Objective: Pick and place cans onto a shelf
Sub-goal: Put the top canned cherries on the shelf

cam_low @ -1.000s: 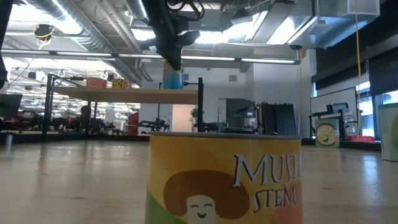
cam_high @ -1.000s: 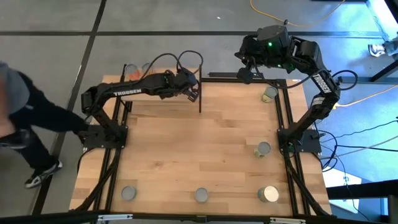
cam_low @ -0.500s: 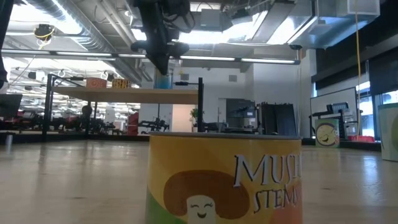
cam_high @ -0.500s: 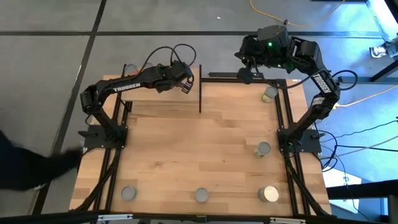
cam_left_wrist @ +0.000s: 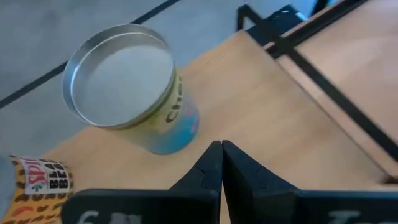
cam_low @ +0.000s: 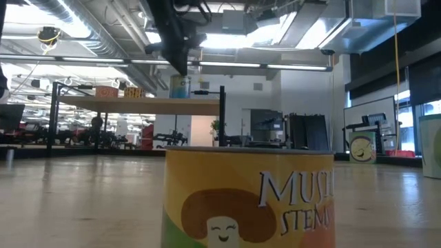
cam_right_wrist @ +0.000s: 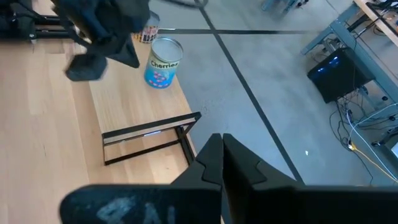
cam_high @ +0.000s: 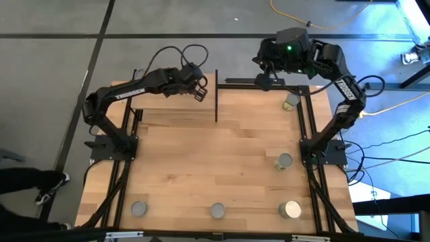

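A can with a blue and yellow label [cam_left_wrist: 124, 87] stands upright on its base on the light-wood shelf [cam_high: 175, 111]. It also shows in the low view [cam_low: 180, 86] and the right wrist view [cam_right_wrist: 163, 62]. My left gripper [cam_left_wrist: 221, 155] is shut and empty just above and beside this can, over the shelf's far side [cam_high: 200, 91]. My right gripper [cam_right_wrist: 221, 149] is shut and empty, high beyond the table's far edge [cam_high: 265, 77]. Two more cans [cam_low: 107, 91] [cam_low: 133, 91] stand farther left on the shelf.
Several cans stand on the tabletop: one far right [cam_high: 291, 101], one mid right [cam_high: 284, 161], three along the near edge [cam_high: 138, 209] [cam_high: 218, 211] [cam_high: 290, 210]. The shelf's black upright [cam_high: 216, 97] rises at its right end. A person's leg [cam_high: 27, 188] is left of the table.
My left gripper has moved slightly toward the table's left, staying shut and empty. The person to the table's left has moved toward the near side.
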